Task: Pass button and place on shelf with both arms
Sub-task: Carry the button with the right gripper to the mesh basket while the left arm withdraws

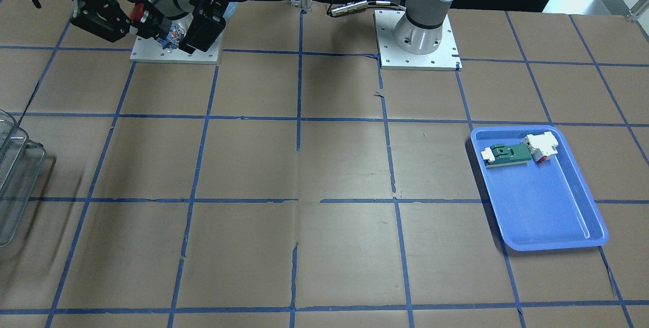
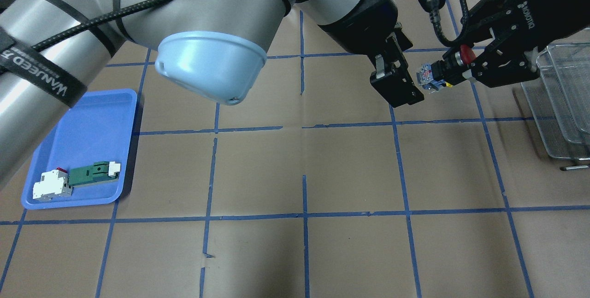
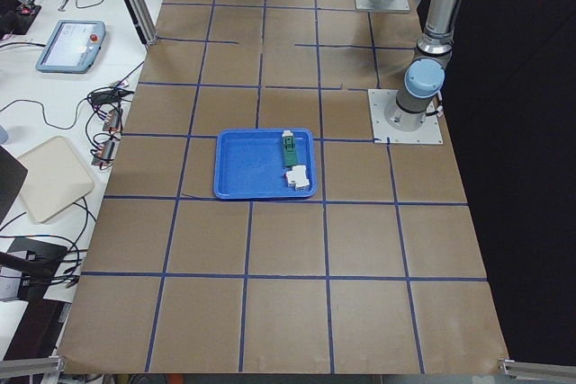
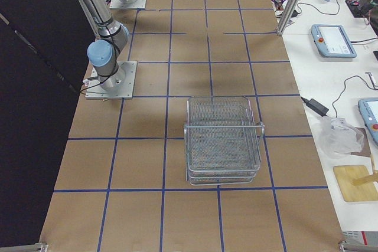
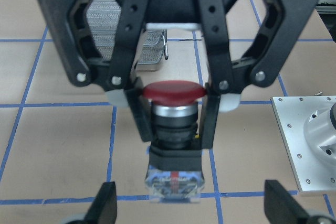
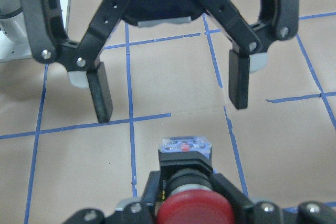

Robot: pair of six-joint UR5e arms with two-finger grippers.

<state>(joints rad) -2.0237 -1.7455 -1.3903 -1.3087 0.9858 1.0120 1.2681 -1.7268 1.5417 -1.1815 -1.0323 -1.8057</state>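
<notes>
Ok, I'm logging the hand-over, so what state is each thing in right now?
button, held in mid-air by the right tool, clear end toward the left tool.
right tool, shut on the button.
left tool, open, facing the button, not touching it.
shelf, standing on the table, without the button.
blue tray, flat on the table, holding the green-and-white part.
</notes>
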